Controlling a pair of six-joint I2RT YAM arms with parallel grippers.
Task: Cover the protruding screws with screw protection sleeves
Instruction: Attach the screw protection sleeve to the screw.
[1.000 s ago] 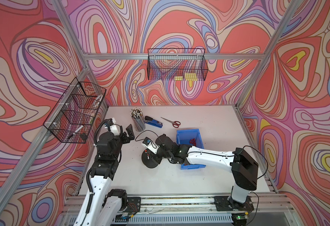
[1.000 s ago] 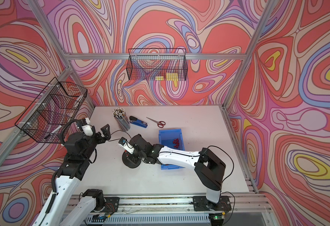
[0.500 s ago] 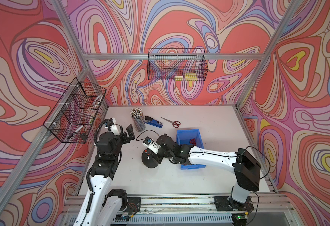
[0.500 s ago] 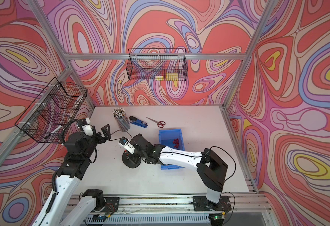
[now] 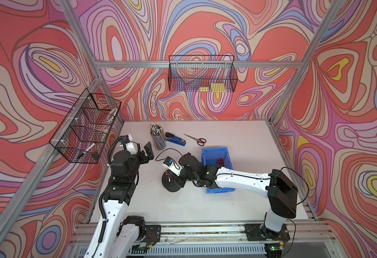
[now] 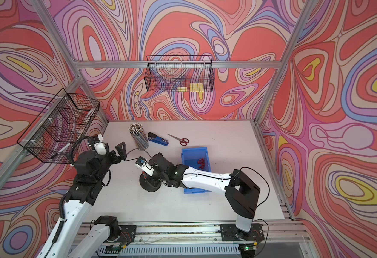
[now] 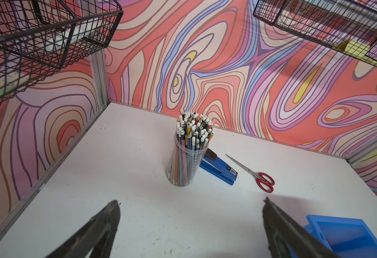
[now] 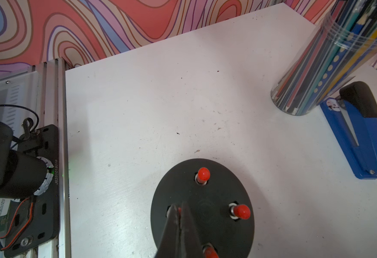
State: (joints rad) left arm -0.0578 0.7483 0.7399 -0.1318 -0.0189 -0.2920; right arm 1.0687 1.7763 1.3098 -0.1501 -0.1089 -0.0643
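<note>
swirl-patterned walls in red, purple and blue enclose a white table (image 5: 239,143). noted: a black round base (image 5: 171,187) sits on the table a little left of centre, near the left side of a blue bin (image 5: 215,149). the right wrist view shows three screws (image 8: 232,213) on the base capped with red sleeves (image 8: 203,173). at the fourth spot the right gripper (image 8: 178,206) hangs over the base, fingers pressed together and holding nothing, in front of a sleeve (image 8: 179,210), of which only a red sliver shows behind the tips. the screw beneath is hidden by the fingers, and whether the sleeve is seated on it cannot be told. a cluster of loose sleeves lies inside the bin toward its far right, seen in both top views. the right arm reaches leftward over the bin's near end. the left gripper (image 7: 190,203) is raised above the table's left side, fingers spread wide and holding nothing, well apart from the base. at the far left stand a clear jar of pencils (image 5: 158,139), a blue stapler (image 5: 175,140) just right of it, then red-handled scissors (image 5: 196,139). two wire baskets hang on the walls, one on the far wall (image 5: 202,73) and one on the left (image 5: 87,129).
</note>
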